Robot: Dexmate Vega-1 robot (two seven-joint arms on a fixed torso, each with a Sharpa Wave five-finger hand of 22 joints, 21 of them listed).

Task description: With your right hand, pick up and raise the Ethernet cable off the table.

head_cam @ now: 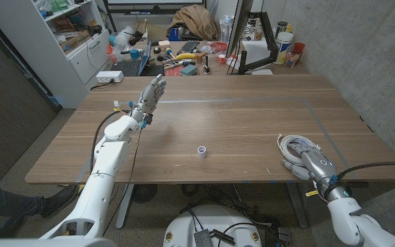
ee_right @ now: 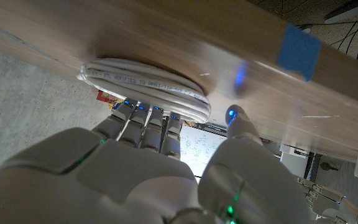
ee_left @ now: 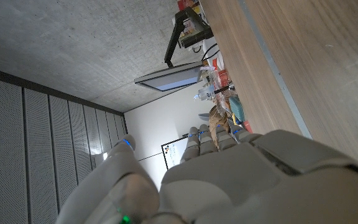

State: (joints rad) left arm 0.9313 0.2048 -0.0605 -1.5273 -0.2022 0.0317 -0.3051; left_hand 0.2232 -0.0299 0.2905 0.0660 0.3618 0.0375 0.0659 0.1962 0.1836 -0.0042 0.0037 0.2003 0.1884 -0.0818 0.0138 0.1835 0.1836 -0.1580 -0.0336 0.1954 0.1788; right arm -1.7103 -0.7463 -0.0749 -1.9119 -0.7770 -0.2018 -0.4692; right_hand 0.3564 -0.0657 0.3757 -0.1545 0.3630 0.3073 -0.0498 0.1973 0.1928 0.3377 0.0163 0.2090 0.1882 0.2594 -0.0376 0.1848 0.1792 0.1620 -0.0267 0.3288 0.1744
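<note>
Wooden table (head_cam: pixel 252 130) | Ethernet cable (head_cam: pixel 295 147) coiled, under right hand (head_cam: pixel 312 163) fingers

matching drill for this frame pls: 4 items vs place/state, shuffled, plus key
Items:
1. Ethernet cable
2. small white cup
3. left hand
4. right hand

Places/states:
A. raised above the table's left side, fingers apart, holding nothing
B. standing alone near the table's middle
C. coiled on the table near its right front edge
D. at the coil's near side, fingers reaching over it

Pairs: 1-C, 2-B, 3-A, 4-D
</note>
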